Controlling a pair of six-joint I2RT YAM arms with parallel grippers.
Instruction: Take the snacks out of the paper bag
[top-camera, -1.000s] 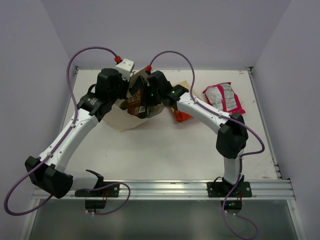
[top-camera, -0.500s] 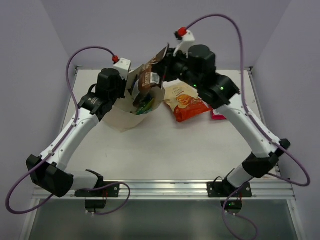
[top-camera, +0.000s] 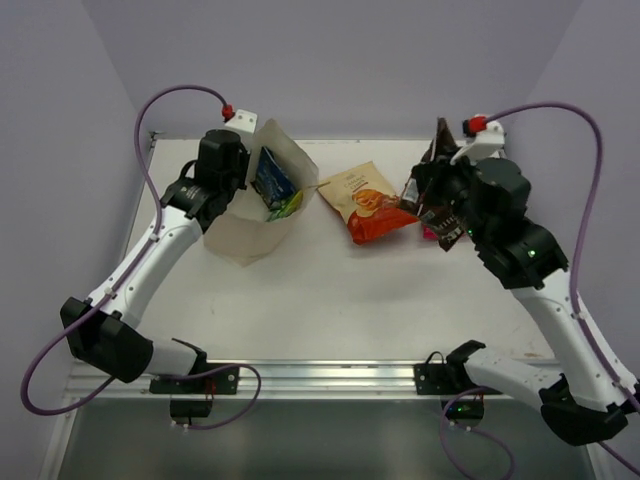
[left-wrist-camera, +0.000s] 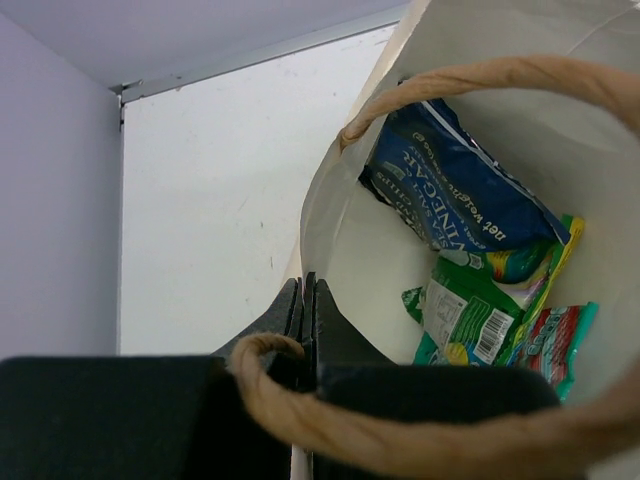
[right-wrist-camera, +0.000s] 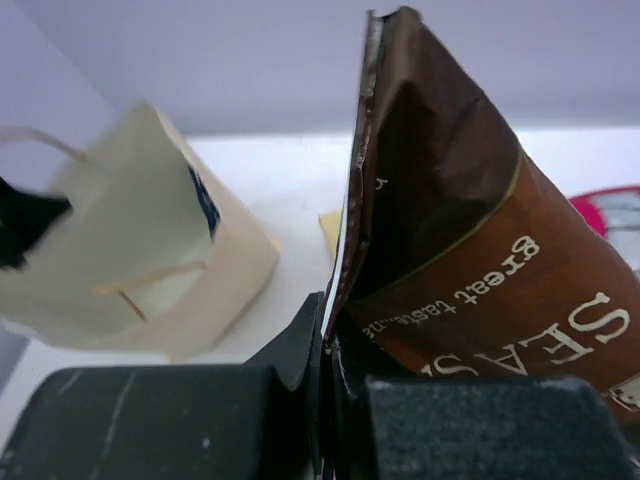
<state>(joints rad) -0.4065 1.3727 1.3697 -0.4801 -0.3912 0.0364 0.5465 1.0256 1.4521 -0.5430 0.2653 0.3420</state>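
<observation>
1. The long dark brown packet (top-camera: 441, 190) is out of the paper bag (top-camera: 243, 236). A second ago it sat in the bag's mouth. Now it hangs in the air over the right side of the table (top-camera: 330, 300), well apart from the bag.
2. The right gripper (right-wrist-camera: 325, 342) is clenched on that packet's side edge, and the packet reaches both above and below the fingers.
3. Below it lie two snacks already on the table: the orange-and-cream chips (top-camera: 368, 203), and the pink-and-white packet (right-wrist-camera: 612, 212), which the right arm mostly hides in the top view.
4. The bag stands at the back left with its mouth open and tilted toward the centre. The left gripper (left-wrist-camera: 307, 312) is pinched shut on its rim beside a cord handle (left-wrist-camera: 300, 395), holding it in place as before.
5. With the brown packet gone, the inside of the bag shows three snacks: the dark blue packet (left-wrist-camera: 450, 195), the small green packet (left-wrist-camera: 468, 305) and the teal candy pack (left-wrist-camera: 560, 342).
6. My judgement: three are out or nearly so and three are left. The brown packet needs setting down on the right, clear of the other two, before the next reach into the bag.
</observation>
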